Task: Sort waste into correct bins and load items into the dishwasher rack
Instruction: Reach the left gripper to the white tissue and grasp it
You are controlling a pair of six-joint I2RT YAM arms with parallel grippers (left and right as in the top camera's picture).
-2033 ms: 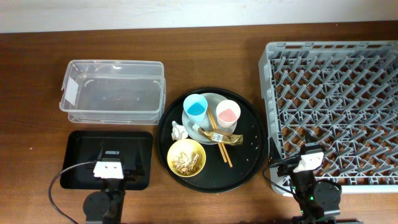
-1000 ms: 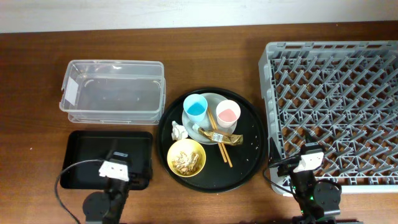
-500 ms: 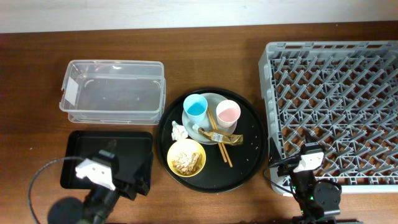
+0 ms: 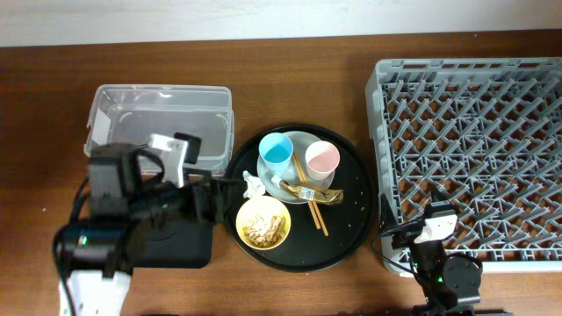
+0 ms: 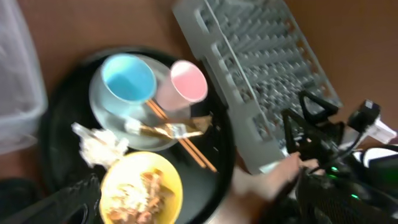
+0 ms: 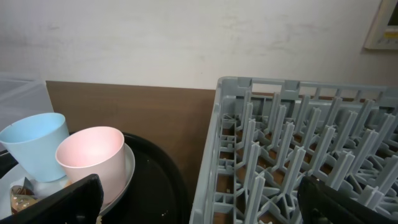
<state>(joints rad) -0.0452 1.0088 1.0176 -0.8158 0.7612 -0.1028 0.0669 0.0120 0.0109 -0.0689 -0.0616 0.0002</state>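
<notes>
On the pale plate (image 4: 299, 140) stand a light blue cup (image 4: 276, 152) and a pink cup (image 4: 322, 159). Wooden chopsticks (image 4: 316, 215) and a gold foil wrapper (image 4: 312, 193) lie across its front. A white tissue wad (image 4: 253, 185) sits left of them. The yellow bowl (image 4: 263, 222) holds beige food scraps. My left gripper (image 4: 219, 186) hangs open at the round tray's left edge, beside the tissue wad (image 5: 99, 146) and bowl (image 5: 142, 190). My right gripper (image 4: 436, 219) stands open and low at the grey rack's (image 4: 474, 140) front left corner, holding nothing. The pink cup (image 6: 90, 155) shows in the right wrist view.
All the dishes sit on a large round black tray (image 4: 351, 237). A clear tub (image 4: 162, 127) stands at the back left. The black rectangular tray (image 4: 176, 250) lies in front of it, mostly hidden under my left arm. The rack fills the table's right side.
My left arm has lifted off the black rectangular tray and swung back and to the right, so its open gripper now reaches the round tray's left edge. The right arm has not moved.
</notes>
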